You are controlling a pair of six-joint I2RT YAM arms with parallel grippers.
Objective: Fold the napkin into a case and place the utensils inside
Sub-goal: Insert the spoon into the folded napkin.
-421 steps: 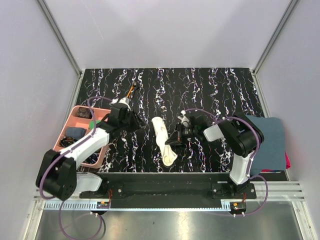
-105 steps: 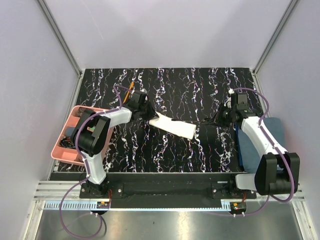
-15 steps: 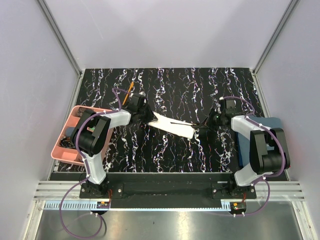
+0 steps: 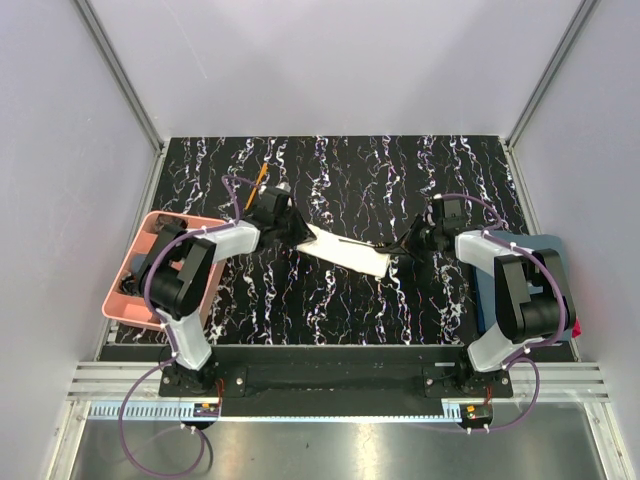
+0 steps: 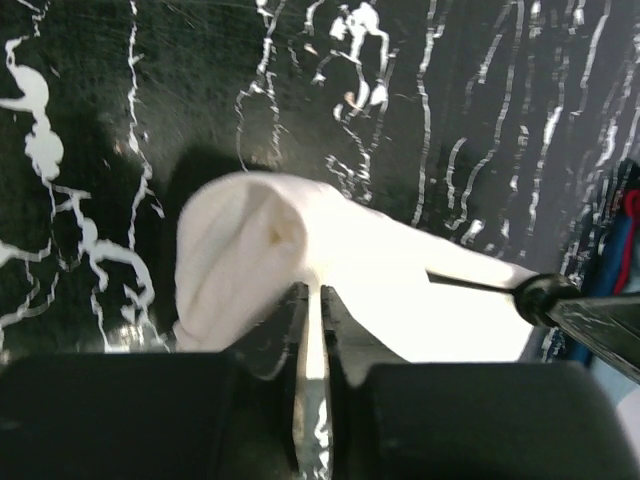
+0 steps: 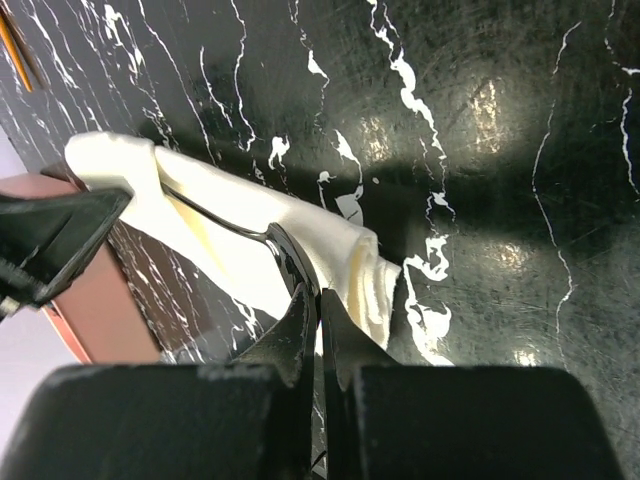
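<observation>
1. Left wrist view: your left jaws stand almost together, with a thin slit between them and cream cloth showing through it. You cannot tell whether they pinch the case (image 5: 260,240) or only sit over its rolled end
2. The spoon (image 6: 210,212) shows a thin black handle running along the cloth and a wider black bowl at your right jaws. You cannot tell whether it lies on top or under a fold
3. Your right jaws are clenched on the spoon's near end, just off the case's right end
4. In the top external view both arms reach inward, low over the table (image 4: 350,170): the left arm (image 4: 230,238) meets the strip's left end and the right arm (image 4: 475,245) its right end
5. The case is a narrow, flat, soft cream strip lying slantwise at mid-table on glossy black marbling with white veins
6. The thin orange-handled stick (image 4: 260,180) lies bare on the table behind your left arm, apart from the case; a pink tray (image 4: 118,300) sits at the left and a blue-grey towel (image 4: 548,245) under the right arm
</observation>
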